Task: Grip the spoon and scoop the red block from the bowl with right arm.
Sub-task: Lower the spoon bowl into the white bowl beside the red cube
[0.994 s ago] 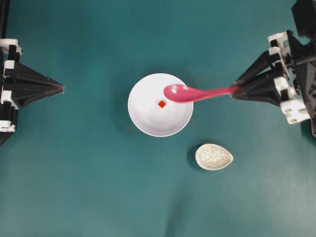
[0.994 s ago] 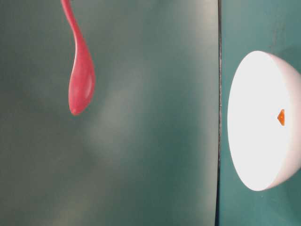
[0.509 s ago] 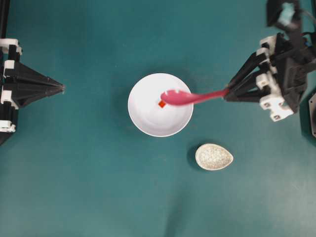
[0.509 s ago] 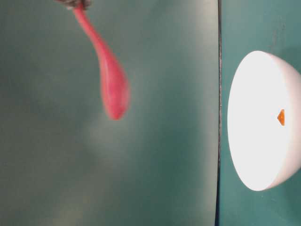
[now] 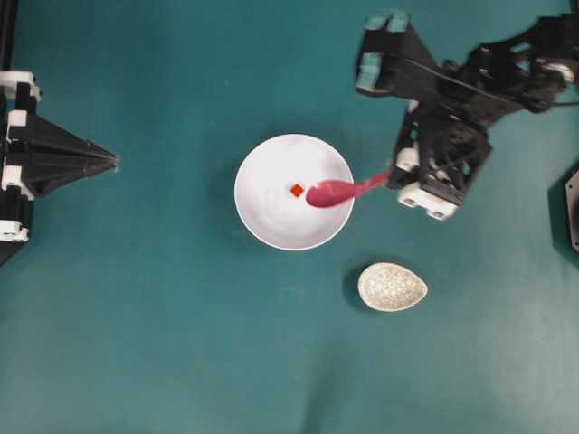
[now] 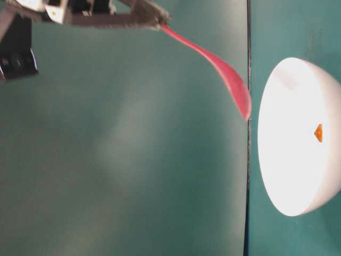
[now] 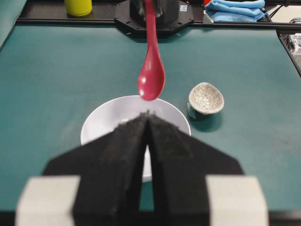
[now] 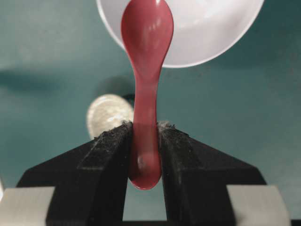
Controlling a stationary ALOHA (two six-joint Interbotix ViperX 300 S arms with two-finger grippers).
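The pink spoon is held by its handle in my right gripper, which is shut on it; the right wrist view shows the handle clamped between both fingers. The spoon slopes down, with its scoop over the right side of the white bowl, just above the rim. The tiny red block lies near the bowl's middle, just left of the scoop's tip and apart from it. My left gripper is shut and empty at the far left, pointing at the bowl.
A small speckled egg-shaped dish sits on the green mat in front of and right of the bowl. In the left wrist view a yellow container and blue cloth lie beyond the table's far edge.
My right arm has swung in toward the bowl and tipped downward. The spoon's scoop has dropped from high above the bowl to just over its right side. The left arm stayed still.
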